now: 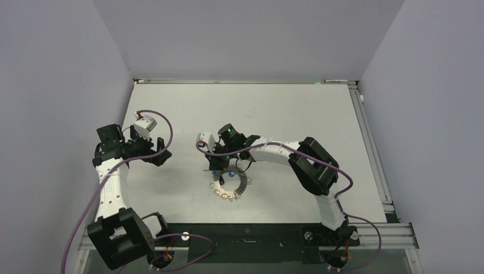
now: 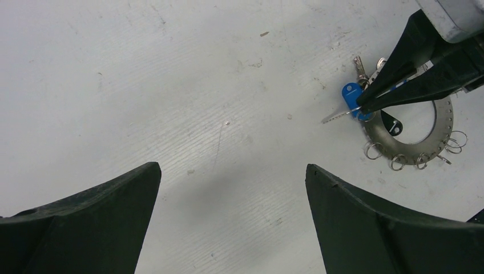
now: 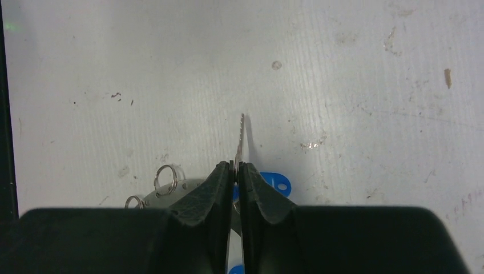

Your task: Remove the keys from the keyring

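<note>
Keyring [image 2: 406, 149]: lying flat near the middle of the white table [image 1: 285, 114], with small loops [image 2: 374, 151] hanging round its rim.
Keys [image 2: 350, 92]: bunching at the ring's edge with blue heads showing; one toothed blade [image 3: 241, 132] is sticking out past the fingertips.
Right gripper [image 3: 237, 165]: jaws pressing together on that blade, with the arm reaching over the ring.
Right wrist view: showing the pinch and the blade's teeth up close, with most of the ring hidden.
Left wrist view: showing nearly the whole ring.
Left gripper [image 2: 232, 168]: jaws spreading wide and holding nothing, hovering over bare table well apart from the ring.
</note>
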{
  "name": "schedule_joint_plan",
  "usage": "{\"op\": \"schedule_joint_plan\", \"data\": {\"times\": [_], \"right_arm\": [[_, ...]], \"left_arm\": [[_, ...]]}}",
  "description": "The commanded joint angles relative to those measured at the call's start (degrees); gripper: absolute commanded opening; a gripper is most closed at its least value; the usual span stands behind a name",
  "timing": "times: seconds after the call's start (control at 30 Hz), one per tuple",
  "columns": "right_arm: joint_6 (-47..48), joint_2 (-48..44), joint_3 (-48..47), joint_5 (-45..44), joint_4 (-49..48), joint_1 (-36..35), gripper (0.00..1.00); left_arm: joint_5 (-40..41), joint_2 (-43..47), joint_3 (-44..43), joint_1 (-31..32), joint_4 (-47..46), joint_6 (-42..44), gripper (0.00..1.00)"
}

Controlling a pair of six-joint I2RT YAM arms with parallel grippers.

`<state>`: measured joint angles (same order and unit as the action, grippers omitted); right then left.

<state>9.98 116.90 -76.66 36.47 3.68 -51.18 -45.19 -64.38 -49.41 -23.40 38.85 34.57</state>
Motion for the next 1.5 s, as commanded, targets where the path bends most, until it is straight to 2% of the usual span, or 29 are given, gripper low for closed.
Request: {"op": "schedule_joint_plan", "data": {"times": [0.0,0.2,0.27,0.37,0.43,0.53,0.7,0.97,1.17,1.37,1.47], "right_arm": [[7.3,1.2,-9.3,-1.5,11.3,-2.0,0.14],[11.4,4.9,-16.2,-3.4,20.2,-3.6,0.2],[12.0,6.1,-17.9,-3.8,21.8,-3.9,0.28],[11.5,6.7,-19.4,-5.3,22.3,-4.0,0.34],[11.2,6.8,-20.2,-6.9,22.5,-4.2,0.44],[10.1,6.6,-20.6,-9.5,22.4,-5.0,0.52],[9.2,8.0,-22.4,-11.5,23.9,-6.3,0.53],[10.3,12.5,-27.9,-12.6,30.4,-6.5,0.52],[11.3,13.6,-27.9,-13.5,32.5,-6.8,0.51],[12.2,14.0,-27.7,-14.0,32.9,-7.3,0.28],[13.1,14.0,-27.7,-14.6,32.8,-7.5,0.13]], "left_arm": [[0.3,1.5,-0.4,0.0,-4.6,-2.2,0.96],[1.4,2.1,-0.4,0.0,-6.4,-3.5,0.96],[1.5,2.2,-0.5,-0.1,-7.1,-4.2,0.96],[1.7,1.8,-1.6,-0.3,-6.8,-5.6,0.96],[1.9,0.8,-2.5,-0.6,-6.3,-6.7,0.96],[1.0,0.1,-3.5,-1.8,-6.2,-7.9,0.96],[1.0,-1.1,-5.2,-2.8,-7.3,-8.8,0.96],[0.7,-1.3,-5.5,-2.9,-6.7,-8.0,0.96],[0.0,-2.1,-5.8,-2.9,-7.0,-9.9,0.96],[-0.2,-0.2,-4.3,-2.8,-12.7,-12.9,0.96],[1.1,1.0,-4.0,-2.7,-15.2,-14.4,0.96]]}}
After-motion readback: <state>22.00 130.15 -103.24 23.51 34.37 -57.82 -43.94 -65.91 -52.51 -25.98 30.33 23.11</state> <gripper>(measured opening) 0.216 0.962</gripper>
